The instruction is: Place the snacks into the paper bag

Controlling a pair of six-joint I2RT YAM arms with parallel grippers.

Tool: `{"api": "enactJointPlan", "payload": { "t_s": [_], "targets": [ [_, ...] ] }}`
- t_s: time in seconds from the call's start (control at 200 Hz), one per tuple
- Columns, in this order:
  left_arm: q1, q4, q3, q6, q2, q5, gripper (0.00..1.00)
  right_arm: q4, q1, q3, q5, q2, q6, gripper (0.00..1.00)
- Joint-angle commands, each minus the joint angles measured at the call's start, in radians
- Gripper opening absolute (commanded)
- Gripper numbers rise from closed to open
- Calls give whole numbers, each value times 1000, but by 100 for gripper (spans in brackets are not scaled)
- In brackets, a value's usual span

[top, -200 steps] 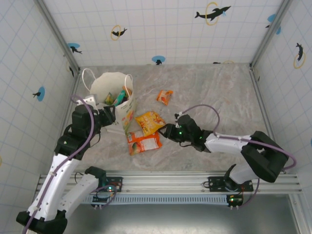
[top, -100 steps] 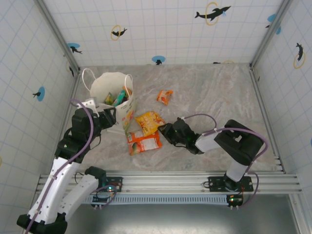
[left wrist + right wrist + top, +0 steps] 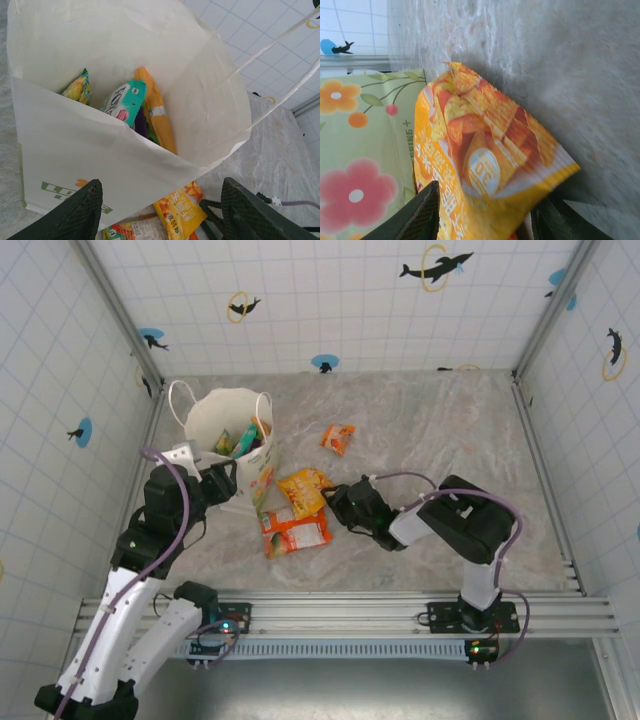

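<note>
The white paper bag stands open at the left. In the left wrist view the paper bag holds a green-yellow packet, a teal one, an orange one and a bit of purple. My left gripper hangs open at the bag's near wall, touching nothing. On the table lie a yellow packet, a red-orange packet and a small orange packet. My right gripper is open, its jaws on either side of the yellow packet's near end.
The bag's flower-printed side stands just left of the yellow packet. Tiled walls and metal posts enclose the marble table. The right arm's purple cable loops above its folded wrist.
My right gripper has come down at the yellow packet, and the right arm has folded in behind it. The left gripper has stayed at the bag.
</note>
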Motion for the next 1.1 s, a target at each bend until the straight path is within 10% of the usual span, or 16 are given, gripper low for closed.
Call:
{"api": "enactJointPlan", "payload": {
  "t_s": [0.0, 0.811, 1.096],
  "targets": [
    [6, 34, -18, 10, 5, 10, 64, 35, -8, 35, 35, 38, 7, 48],
    [7, 48, -32, 33, 15, -2, 63, 12, -16, 8, 89, -20, -76, 4],
    [6, 85, -19, 132, -6, 47, 67, -134, -22, -52, 147, -240, -408, 0]
  ]
}}
